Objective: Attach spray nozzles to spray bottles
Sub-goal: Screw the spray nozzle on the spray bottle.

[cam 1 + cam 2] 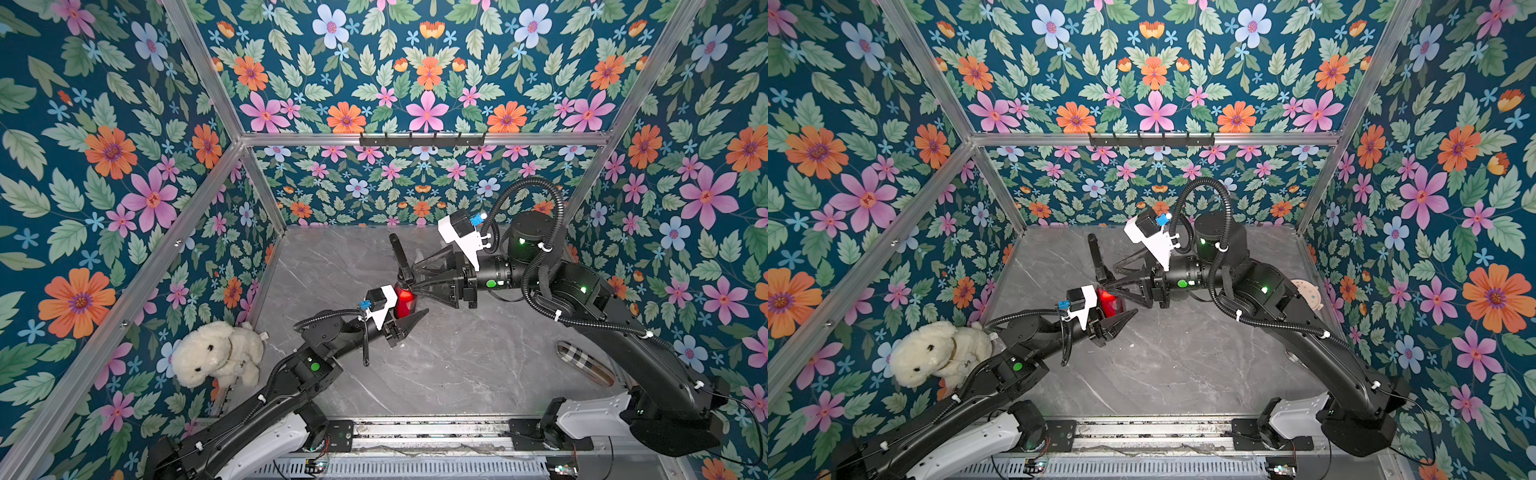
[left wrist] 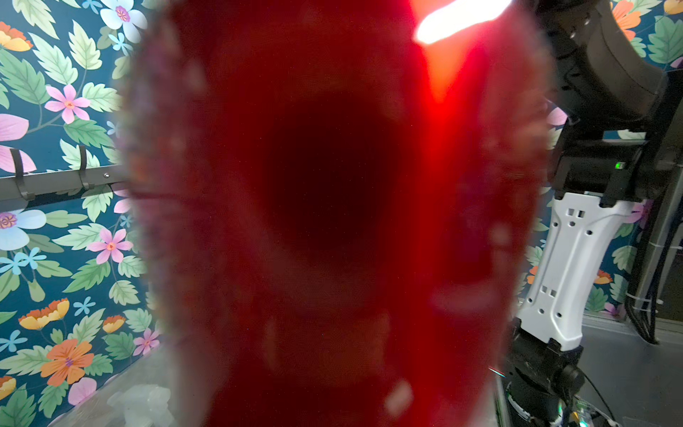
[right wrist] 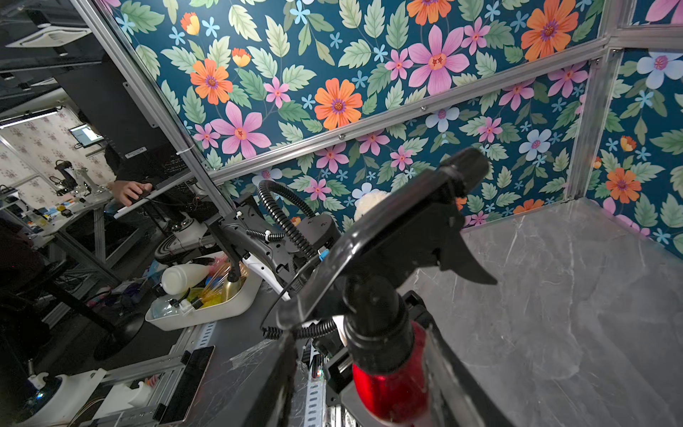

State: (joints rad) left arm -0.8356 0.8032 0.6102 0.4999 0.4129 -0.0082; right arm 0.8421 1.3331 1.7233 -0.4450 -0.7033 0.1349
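Note:
A small shiny red spray bottle (image 1: 404, 301) (image 1: 1111, 303) is held above the table with my left gripper (image 1: 409, 311) shut on its body. Its red side fills the left wrist view (image 2: 332, 222) and hides the left fingers there. A black trigger spray nozzle (image 1: 401, 257) (image 3: 417, 222) sits on the bottle's neck, its collar (image 3: 377, 325) above the red shoulder (image 3: 388, 392). My right gripper (image 1: 413, 281) (image 3: 358, 332) reaches in from the right at the collar. It is open, one finger on each side and a gap on one side.
A white plush dog (image 1: 216, 353) sits in the left front corner. A checked oblong object (image 1: 582, 361) lies at the right, under the right arm. A black hook rail (image 1: 422, 140) runs along the back wall. A blurred whitish translucent thing (image 2: 144, 403) lies near the wall.

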